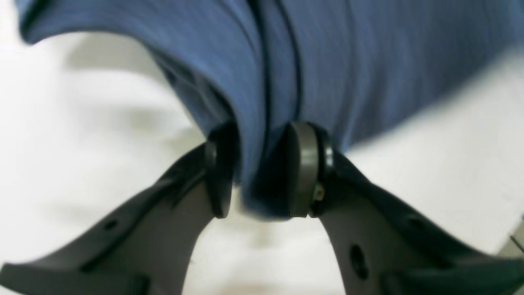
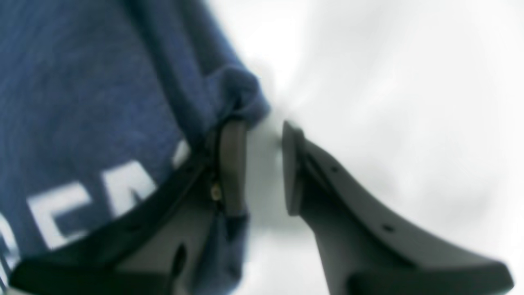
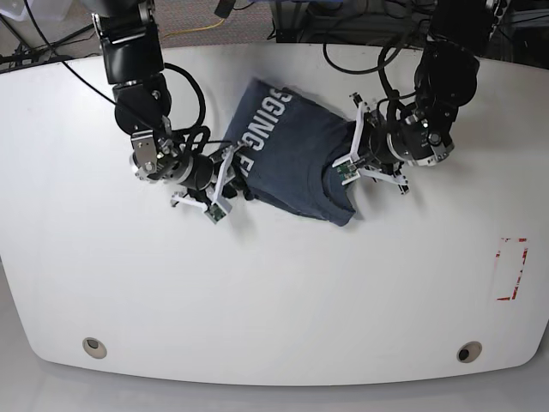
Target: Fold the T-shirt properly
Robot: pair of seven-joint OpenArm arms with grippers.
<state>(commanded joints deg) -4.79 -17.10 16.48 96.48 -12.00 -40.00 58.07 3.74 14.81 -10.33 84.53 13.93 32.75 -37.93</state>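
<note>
On the white desk (image 3: 274, 283), near its far edge, I see the T-shirt (image 3: 296, 154) lying bunched between both arms. My left gripper (image 1: 262, 172) has its jaws pinching a fold of blue cloth; my right gripper (image 2: 264, 164) has its jaws spread, one finger against the hem.
</note>
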